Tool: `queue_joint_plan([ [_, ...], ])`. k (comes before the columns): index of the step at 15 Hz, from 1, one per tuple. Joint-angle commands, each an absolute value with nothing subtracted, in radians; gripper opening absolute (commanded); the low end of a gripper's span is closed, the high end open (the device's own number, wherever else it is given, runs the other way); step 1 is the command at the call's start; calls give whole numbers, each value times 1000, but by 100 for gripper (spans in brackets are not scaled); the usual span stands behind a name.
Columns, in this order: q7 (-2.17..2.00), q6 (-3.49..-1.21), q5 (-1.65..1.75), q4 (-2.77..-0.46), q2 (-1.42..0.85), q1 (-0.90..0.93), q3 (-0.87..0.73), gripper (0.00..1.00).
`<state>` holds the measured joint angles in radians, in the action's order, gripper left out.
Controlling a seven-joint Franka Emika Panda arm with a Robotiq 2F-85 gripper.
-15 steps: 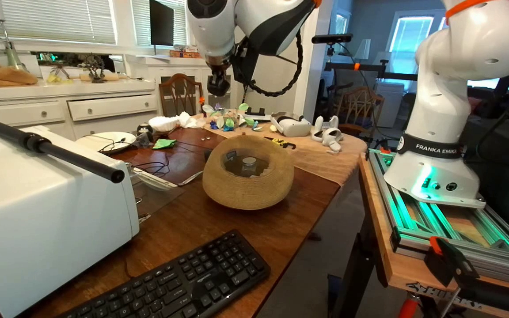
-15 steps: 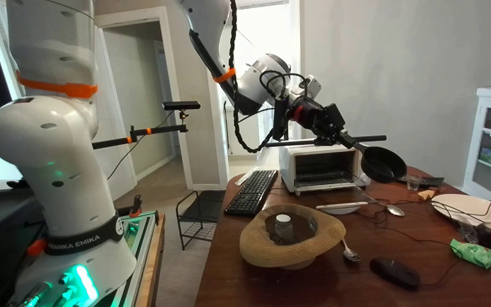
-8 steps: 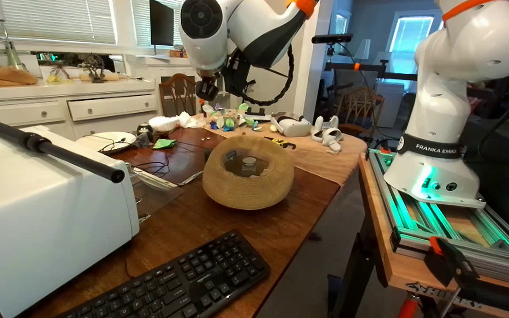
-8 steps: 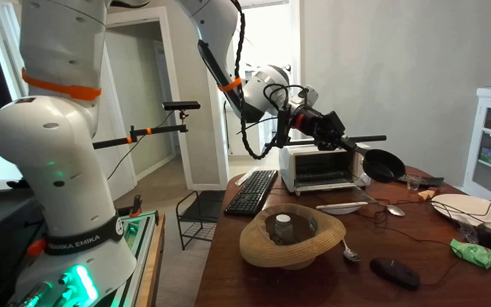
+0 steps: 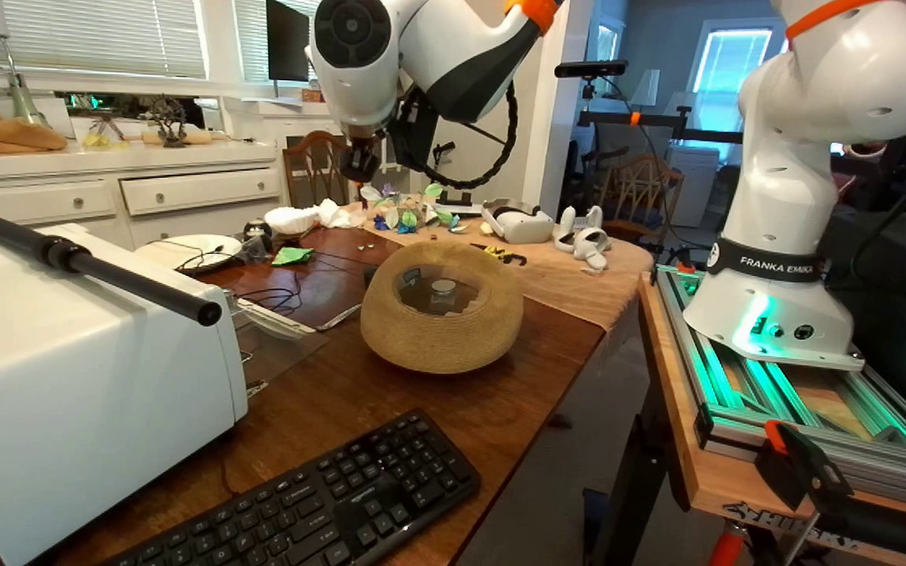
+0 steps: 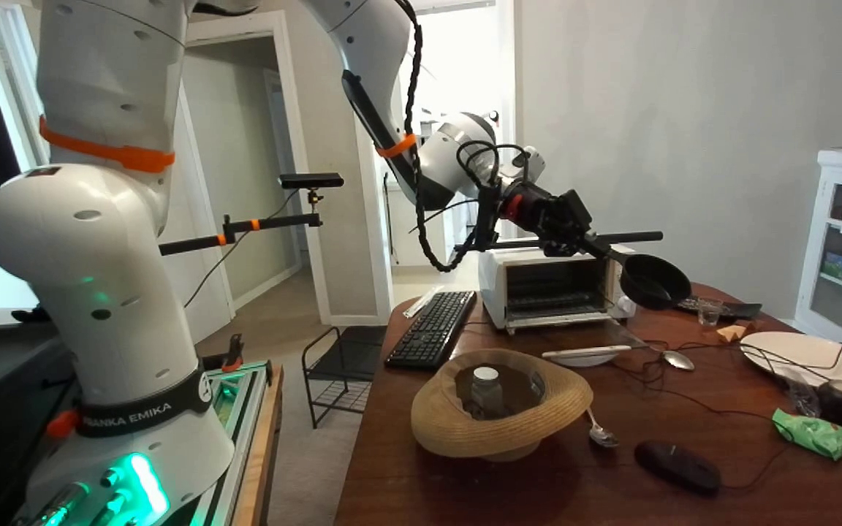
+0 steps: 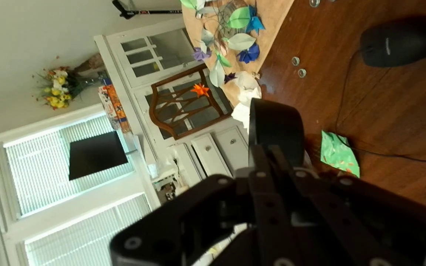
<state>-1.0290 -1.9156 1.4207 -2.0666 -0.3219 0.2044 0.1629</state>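
Skillet [image 6: 655, 281], black, one: held above the surface [image 6: 560, 489] just beyond the tool [image 6: 596, 244], which is clamped on the handle [image 6: 617, 254]; best moved slowly, grip firm, since its overhung weight could twist downward.

Matt pan [image 6: 655, 283], glossy wooden table [image 6: 560, 493]
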Motion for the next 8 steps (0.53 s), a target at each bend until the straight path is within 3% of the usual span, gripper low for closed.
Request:
queue_joint_plan([
  [1, -907, -1973, 1471, -1954, -437, 227, 191, 1],
  [8, -674, -2131, 1543, -1858, -556, 276, 218, 1],
])
